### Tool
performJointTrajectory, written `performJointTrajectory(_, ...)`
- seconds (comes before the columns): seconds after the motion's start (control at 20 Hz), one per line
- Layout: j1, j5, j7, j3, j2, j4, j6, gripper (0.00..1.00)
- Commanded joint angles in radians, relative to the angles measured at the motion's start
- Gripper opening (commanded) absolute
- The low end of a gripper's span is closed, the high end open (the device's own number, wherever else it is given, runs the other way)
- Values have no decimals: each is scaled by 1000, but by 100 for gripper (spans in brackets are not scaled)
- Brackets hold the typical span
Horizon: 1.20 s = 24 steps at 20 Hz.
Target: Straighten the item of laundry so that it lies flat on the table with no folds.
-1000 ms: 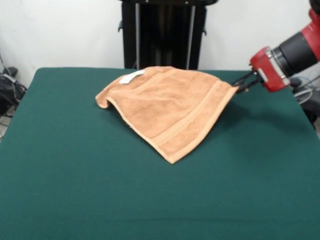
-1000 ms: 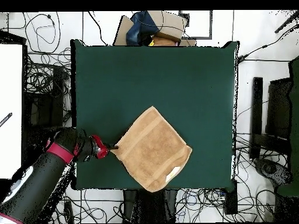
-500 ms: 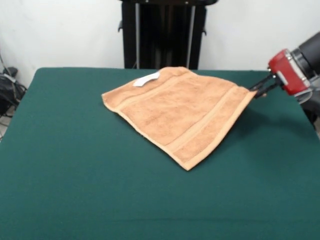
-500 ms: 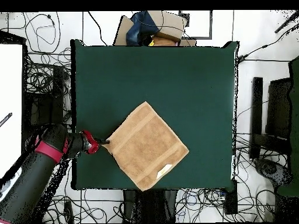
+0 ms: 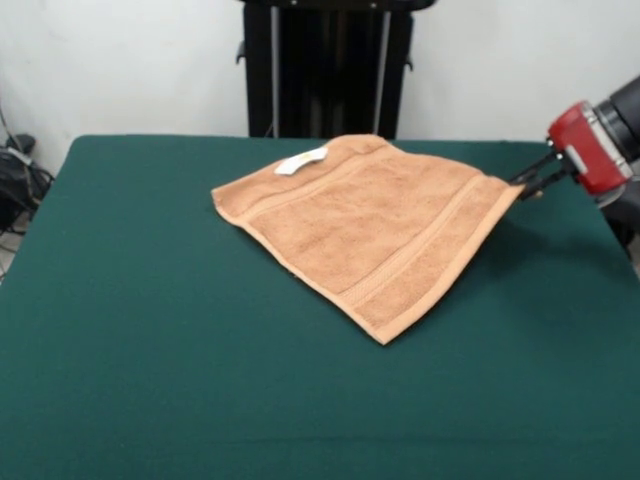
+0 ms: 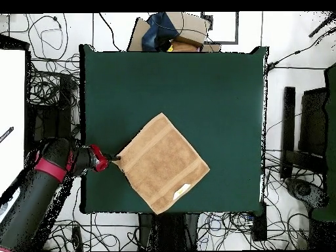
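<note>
The item of laundry (image 5: 370,225), a peach-orange towel with a white label (image 5: 302,160), lies spread open as a diamond on the right half of the green table (image 5: 150,350). Its right corner is raised a little off the cloth, with my gripper (image 5: 530,183) shut on it near the table's right edge. In the overhead view the item of laundry (image 6: 164,164) sits near the table's (image 6: 197,85) lower left, and my gripper (image 6: 116,158) holds its left corner. No fold shows across its surface.
A black stand (image 5: 325,65) rises behind the table's far edge. Cables cover the floor around the table. A cardboard box (image 6: 177,29) sits past one table edge and a white panel (image 6: 12,125) stands beside the arm.
My gripper has pulled the towel's corner outward toward the table's edge. The towel slid with it and its folded-under edge has opened out flat.
</note>
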Motion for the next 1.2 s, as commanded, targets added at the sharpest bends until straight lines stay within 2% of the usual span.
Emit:
performJointTrajectory(0.05, 0, 75, 349, 29, 38, -74, 81, 0)
performJointTrajectory(0.4, 1, 84, 367, -3, 73, -124, 116, 0)
performJointTrajectory(0.85, 15, 72, 339, -40, 106, -107, 55, 0)
performJointTrajectory(1.2, -10, 48, 240, -41, 35, -73, 60, 0)
